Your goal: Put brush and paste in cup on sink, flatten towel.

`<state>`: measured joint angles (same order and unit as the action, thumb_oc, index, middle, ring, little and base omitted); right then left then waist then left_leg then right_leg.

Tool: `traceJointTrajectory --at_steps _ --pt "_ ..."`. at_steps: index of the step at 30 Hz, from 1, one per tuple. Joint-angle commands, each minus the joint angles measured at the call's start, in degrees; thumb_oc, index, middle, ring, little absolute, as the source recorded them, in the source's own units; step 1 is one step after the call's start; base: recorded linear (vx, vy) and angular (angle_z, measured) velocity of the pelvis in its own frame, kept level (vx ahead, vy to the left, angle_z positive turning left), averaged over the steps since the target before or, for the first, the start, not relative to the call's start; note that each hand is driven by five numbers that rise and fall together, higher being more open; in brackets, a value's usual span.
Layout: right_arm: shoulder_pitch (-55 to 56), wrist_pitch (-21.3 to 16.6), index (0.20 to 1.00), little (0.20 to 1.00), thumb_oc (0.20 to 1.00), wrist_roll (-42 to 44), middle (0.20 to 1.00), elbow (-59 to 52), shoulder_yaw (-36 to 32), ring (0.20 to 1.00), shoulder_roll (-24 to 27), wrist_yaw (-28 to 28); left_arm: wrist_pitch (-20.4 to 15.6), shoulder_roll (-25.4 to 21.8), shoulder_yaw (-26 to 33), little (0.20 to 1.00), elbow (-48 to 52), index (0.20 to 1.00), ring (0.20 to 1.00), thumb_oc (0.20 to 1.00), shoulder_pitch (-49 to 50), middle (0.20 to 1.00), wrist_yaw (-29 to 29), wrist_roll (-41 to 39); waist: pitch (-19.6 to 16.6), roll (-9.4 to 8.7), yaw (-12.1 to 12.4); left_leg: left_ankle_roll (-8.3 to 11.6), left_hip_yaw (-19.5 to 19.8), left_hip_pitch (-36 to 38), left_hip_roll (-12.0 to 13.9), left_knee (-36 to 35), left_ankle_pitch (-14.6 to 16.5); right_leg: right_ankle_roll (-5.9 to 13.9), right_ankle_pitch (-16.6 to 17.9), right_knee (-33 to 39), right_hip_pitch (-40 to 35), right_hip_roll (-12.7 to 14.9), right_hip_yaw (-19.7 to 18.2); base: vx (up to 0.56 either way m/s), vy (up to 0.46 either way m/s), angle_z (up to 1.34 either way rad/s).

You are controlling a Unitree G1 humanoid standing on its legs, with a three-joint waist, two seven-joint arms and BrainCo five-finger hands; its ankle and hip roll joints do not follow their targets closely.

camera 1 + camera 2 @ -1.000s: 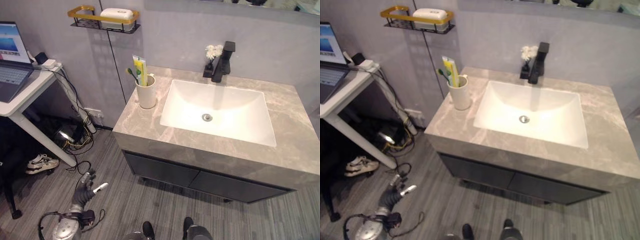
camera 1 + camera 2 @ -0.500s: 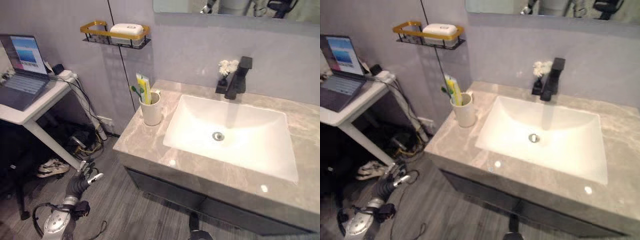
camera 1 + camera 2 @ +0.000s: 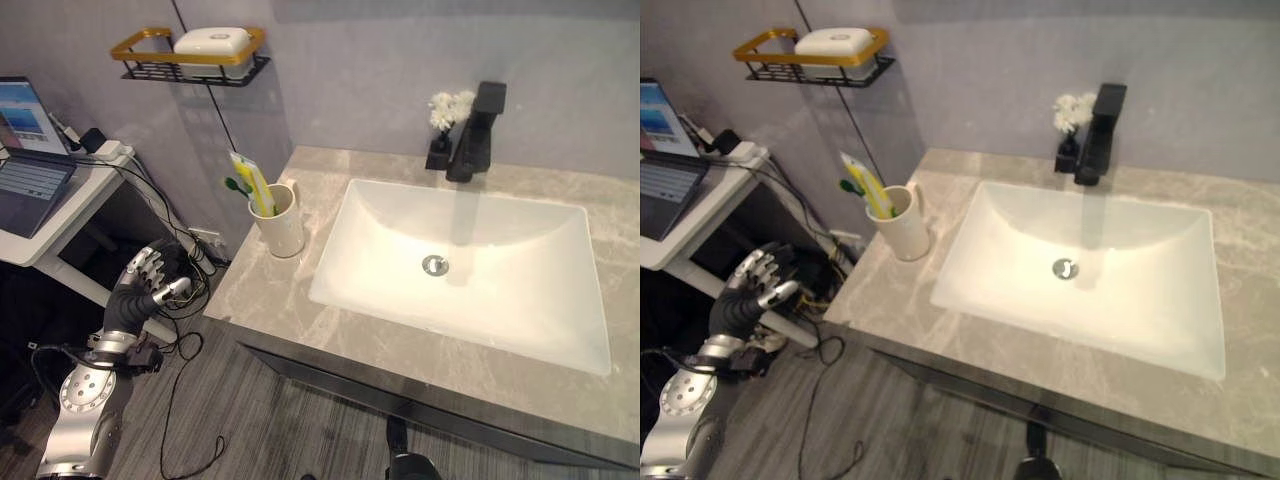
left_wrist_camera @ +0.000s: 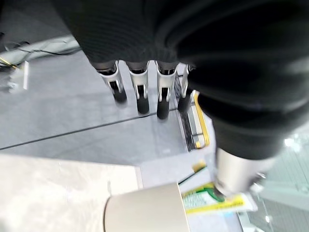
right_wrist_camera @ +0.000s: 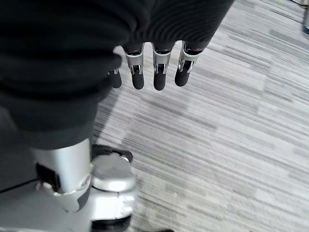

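Observation:
A cream cup stands on the grey marble counter, left of the white basin. In the cup lean a yellow toothpaste tube and a green-headed toothbrush. My left hand hangs in the air left of the counter's front corner, open and holding nothing. Its wrist view looks past the fingers at the cup and the paste. My right hand is open over the grey plank floor, holding nothing.
A black faucet and a small vase of white flowers stand behind the basin. A gold-rimmed wall shelf carries a soap dish. A white desk with a laptop and trailing cables stands to the left.
My left hand has risen from just below the counter top's height to beside the counter's left corner. The camera has shifted, so the sink sits differently in the picture.

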<state>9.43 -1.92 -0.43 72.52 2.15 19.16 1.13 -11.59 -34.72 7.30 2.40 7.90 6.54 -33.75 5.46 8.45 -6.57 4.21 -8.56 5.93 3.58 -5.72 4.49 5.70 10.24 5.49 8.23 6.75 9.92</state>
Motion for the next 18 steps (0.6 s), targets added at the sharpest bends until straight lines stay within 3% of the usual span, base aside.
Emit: traceJointTrajectory --at_steps 1,6,8,18 --pt "-1.5 -0.4 1.0 1.0 1.0 -1.1 1.0 0.8 2.3 1.0 -0.4 -0.3 -2.5 -2.4 0.7 0.2 1.8 0.2 0.2 0.2 -3.9 0.2 0.0 -0.9 0.2 -1.55 -0.8 0.02 -2.0 4.2 -3.5 0.7 2.0 4.03 3.7 -1.1 6.2 2.6 -2.0 -0.05 0.017 -0.02" --pt "-4.6 0.7 1.0 1.0 1.0 -1.7 1.0 4.5 2.1 1.0 0.4 0.4 -2.1 -2.1 -2.5 0.2 2.5 0.2 0.2 0.2 -5.0 0.2 1.3 -0.7 0.8 0.5 -0.7 0.15 -2.3 2.3 -3.8 0.7 1.7 4.05 4.0 -0.9 8.1 3.0 -2.6 -0.02 0.008 -0.02" --pt "-5.0 -0.4 1.0 1.0 1.0 2.4 1.0 2.9 -1.7 1.0 1.3 3.2 -2.2 -2.0 -4.1 0.2 3.2 0.2 0.2 0.2 -4.6 0.2 2.0 -1.6 1.1 2.06 -1.6 0.26 -2.7 1.7 -3.6 0.7 1.8 3.97 3.8 -0.9 8.9 2.6 -3.5 0.0 0.005 -0.02" --pt "-6.5 -1.4 1.0 1.0 1.0 4.7 1.0 2.3 -2.9 1.0 2.7 3.7 -2.2 -1.3 -7.0 0.2 1.5 0.2 0.2 0.2 -2.9 0.2 3.6 -2.8 2.8 4.04 -3.3 0.19 -3.3 0.5 -3.8 0.7 1.8 3.06 1.4 -7.4 13.7 2.6 -5.5 -0.01 -0.003 -0.08"
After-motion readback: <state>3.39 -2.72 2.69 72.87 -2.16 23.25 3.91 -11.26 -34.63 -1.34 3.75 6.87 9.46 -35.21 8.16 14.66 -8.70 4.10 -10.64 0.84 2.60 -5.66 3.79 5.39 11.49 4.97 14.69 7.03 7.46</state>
